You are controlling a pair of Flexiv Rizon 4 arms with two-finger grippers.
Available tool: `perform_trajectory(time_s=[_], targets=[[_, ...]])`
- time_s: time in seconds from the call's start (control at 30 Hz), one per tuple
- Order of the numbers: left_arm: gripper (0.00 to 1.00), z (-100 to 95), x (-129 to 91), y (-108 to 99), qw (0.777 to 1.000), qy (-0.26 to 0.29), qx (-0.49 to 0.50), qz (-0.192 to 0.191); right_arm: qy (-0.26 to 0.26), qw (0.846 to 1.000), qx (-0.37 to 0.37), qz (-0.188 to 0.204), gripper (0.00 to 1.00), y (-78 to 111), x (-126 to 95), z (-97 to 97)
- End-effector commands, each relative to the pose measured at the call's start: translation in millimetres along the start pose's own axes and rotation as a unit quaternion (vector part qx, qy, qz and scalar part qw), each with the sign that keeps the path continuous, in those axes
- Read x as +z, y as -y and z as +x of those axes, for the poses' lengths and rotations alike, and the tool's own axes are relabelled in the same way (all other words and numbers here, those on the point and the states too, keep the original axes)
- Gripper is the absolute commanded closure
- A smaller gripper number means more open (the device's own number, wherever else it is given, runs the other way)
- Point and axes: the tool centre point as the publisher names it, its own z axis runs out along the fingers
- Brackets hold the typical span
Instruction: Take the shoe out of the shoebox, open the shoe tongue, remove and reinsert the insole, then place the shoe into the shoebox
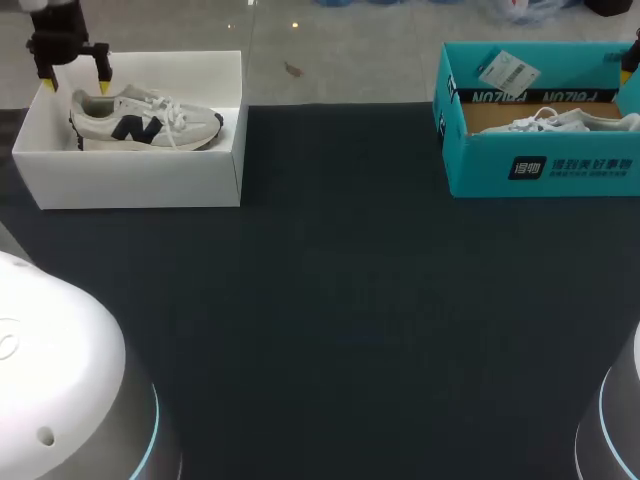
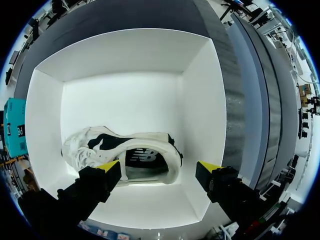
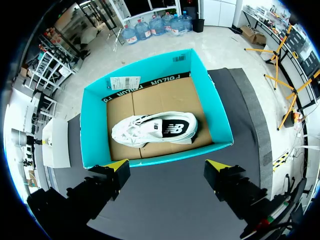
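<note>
1. While the left gripper (image 1: 76,85) (image 2: 159,170) hangs over the white shoebox (image 1: 140,180) (image 2: 125,65), its yellow-tipped fingers stand wide apart with nothing gripped between them.
2. Under that gripper, on the box floor, sits the grey-white shoe (image 1: 140,120) (image 2: 125,145) with a dark side mark. Its heel opening lies below the gap between the fingers, and its toe reaches out past one finger. I cannot tell whether that finger touches the shoe.
3. Down in the opening a dark insole (image 2: 142,157) shows.
4. Over the dark table mat (image 1: 340,300) the right gripper (image 3: 166,167) is also spread wide and empty. It stops short of the near wall of the teal shoebox (image 1: 540,170) (image 3: 160,154).
5. Ahead of the right gripper, on the brown cardboard floor of that box, a white shoe (image 1: 560,122) (image 3: 155,129) lies crosswise to the fingers.
6. Beyond that shoe, at the box's far wall, rests a paper tag (image 1: 508,70) (image 3: 125,82).
7. Each box stays with its own gripper, and the two are well apart on the mat.
</note>
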Motion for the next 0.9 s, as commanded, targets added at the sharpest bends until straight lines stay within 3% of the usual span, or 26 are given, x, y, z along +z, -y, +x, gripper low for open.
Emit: perform_trajectory(time_s=[0.03,0.83,0.87,0.9], targets=[[0.0,2.5,-5,-4,1.0,0.0,0.001,0.007,0.0,1.0,0.0,-0.001,0.0,0.3,0,0.5],[0.0,-1.2,5,-15,1.0,-0.029,0.007,0.006,0.0,1.0,0.0,-0.001,0.0,0.3,0,0.5],[0.06,-0.7,6,-15,0.999,-0.031,0.006,0.007,0.0,1.0,0.0,-0.001,0.0,0.3,0,0.5],[0.2,-0.3,6,-15,1.0,-0.029,0.002,0.006,0.0,1.0,0.0,-0.001,0.0,0.3,0,0.5]])
